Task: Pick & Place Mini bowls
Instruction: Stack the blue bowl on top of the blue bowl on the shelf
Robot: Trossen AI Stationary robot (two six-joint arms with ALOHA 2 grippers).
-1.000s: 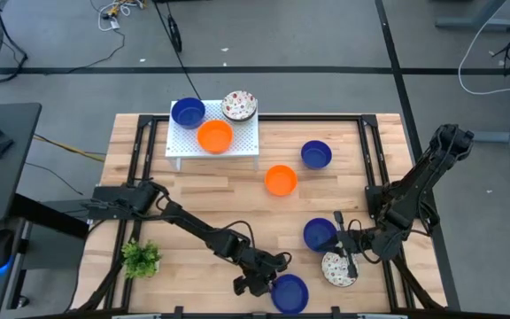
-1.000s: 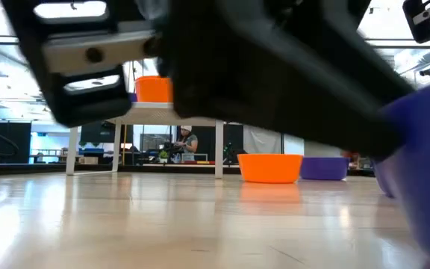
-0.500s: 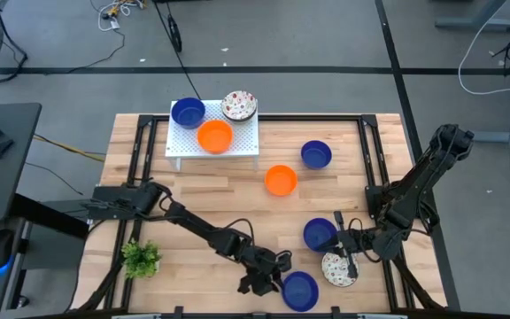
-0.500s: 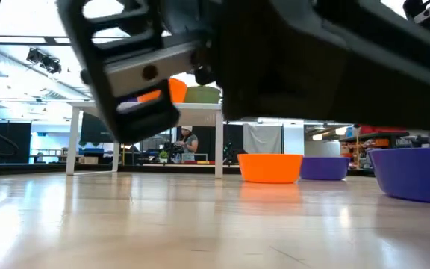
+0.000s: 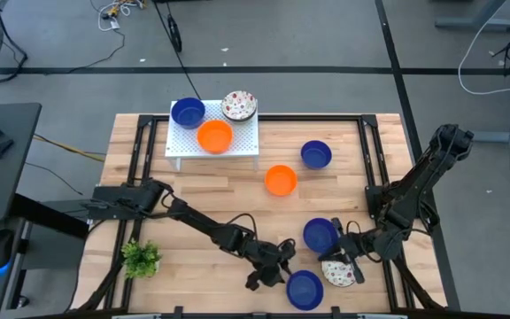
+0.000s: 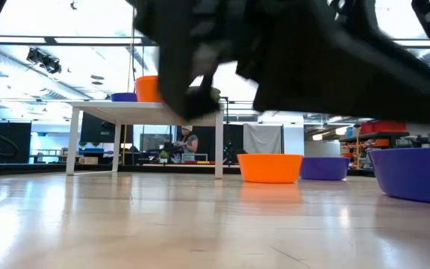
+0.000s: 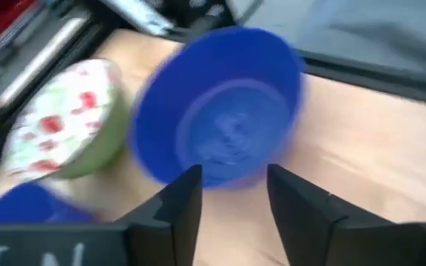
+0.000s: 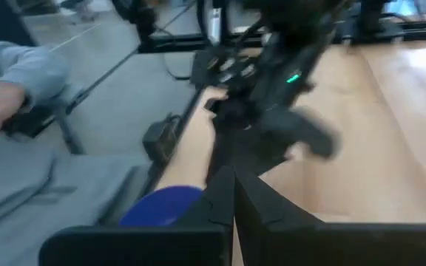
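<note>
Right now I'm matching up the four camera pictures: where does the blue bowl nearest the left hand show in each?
High view: the blue bowl lies at the table's near edge, just right of the left hand.
Low view: out of view.
Left wrist view: centre, beyond the open fingers.
Right wrist view: likely the blue shape low in the picture, partly hidden.
Shared landmark: the speckled bowl beside it.

Four blue bowls (image 5: 305, 289), two orange bowls (image 5: 281, 180), two speckled white bowls (image 5: 239, 105)
</note>
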